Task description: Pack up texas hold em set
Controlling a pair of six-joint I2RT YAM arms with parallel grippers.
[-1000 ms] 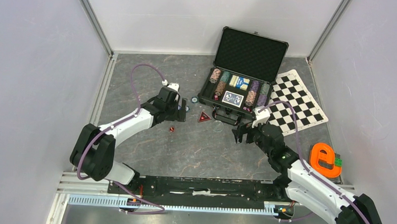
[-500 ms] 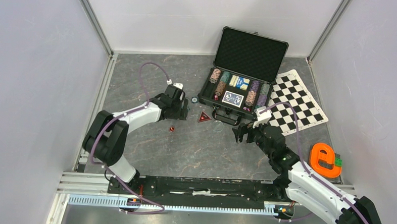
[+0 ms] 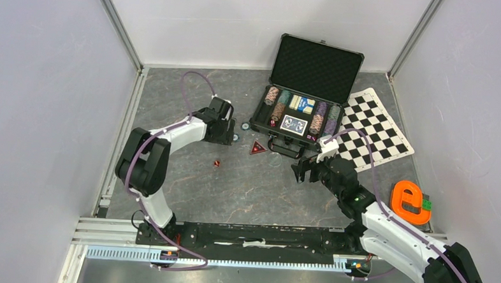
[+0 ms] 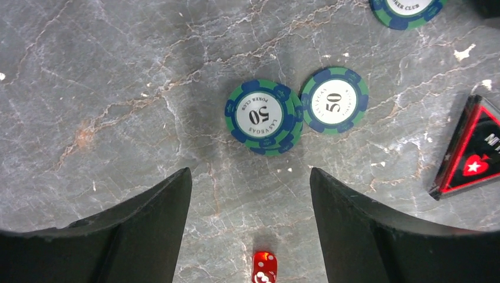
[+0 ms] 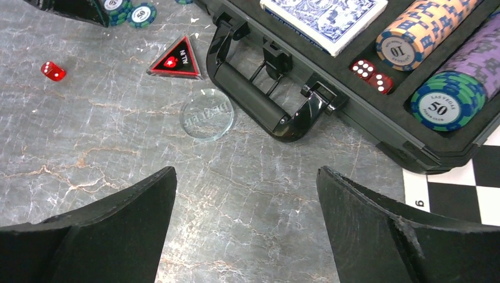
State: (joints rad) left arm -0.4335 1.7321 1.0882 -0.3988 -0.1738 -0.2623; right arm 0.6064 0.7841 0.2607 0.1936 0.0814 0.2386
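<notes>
Left hand [image 4: 249,177] advanced; third chip [image 4: 407,6] cut off.

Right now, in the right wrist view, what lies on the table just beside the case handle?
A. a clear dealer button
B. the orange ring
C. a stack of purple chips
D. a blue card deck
A: the clear dealer button lies flat on the table beside the black case handle, while the blue card deck and purple chips sit inside the case.
</notes>
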